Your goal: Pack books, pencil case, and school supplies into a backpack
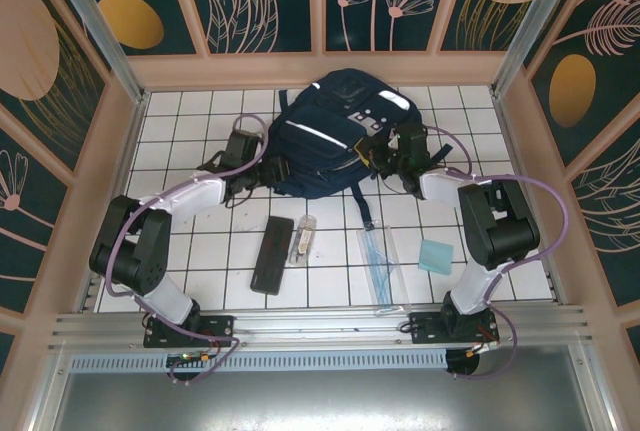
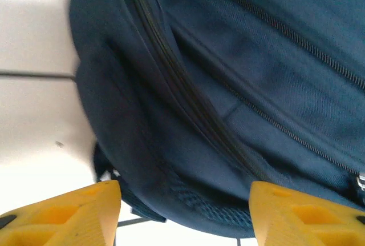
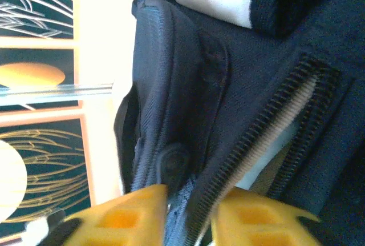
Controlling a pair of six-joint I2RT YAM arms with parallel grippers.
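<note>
The navy backpack (image 1: 330,131) lies at the back of the tiled table. At its left edge my left gripper (image 1: 250,163) stands open; its yellow fingers (image 2: 60,212) sit wide apart below the bag's lower rim (image 2: 217,143). On the bag's right side my right gripper (image 3: 188,223) is open by a narrow gap, and the backpack's parted zipper edge (image 3: 251,143) runs between its fingers. Closer to me lie the black pencil case (image 1: 272,254), a small clear tube (image 1: 303,239), the clear bluish ruler set (image 1: 380,261) and a teal pad (image 1: 437,256). The books are out of view.
Tall wood-framed walls (image 1: 120,151) enclose the table on the left, back and right. A dark strap (image 1: 365,213) trails from the bag toward the ruler set. Both arm bases are bolted to the metal rail (image 1: 320,326) at the near edge.
</note>
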